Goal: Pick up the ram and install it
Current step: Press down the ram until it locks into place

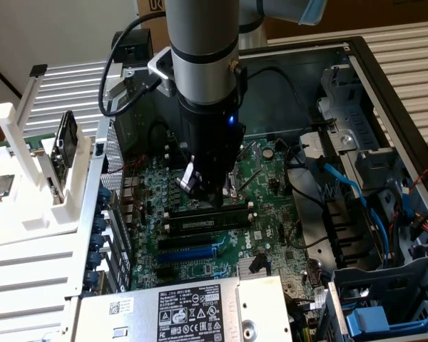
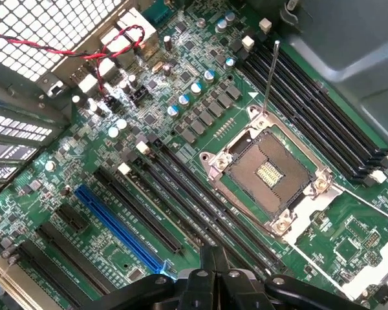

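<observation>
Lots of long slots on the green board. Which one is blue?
The blue slot is the long one lying among the black slots on the green board, near the claw. Most of the other long slots are black.

Even, bright indoor light; motherboard point(image 2: 181, 148) sharp, mild glare on socket frame point(image 2: 271, 174), claw point(image 2: 210, 284) blurred at 6 o'clock.
</observation>
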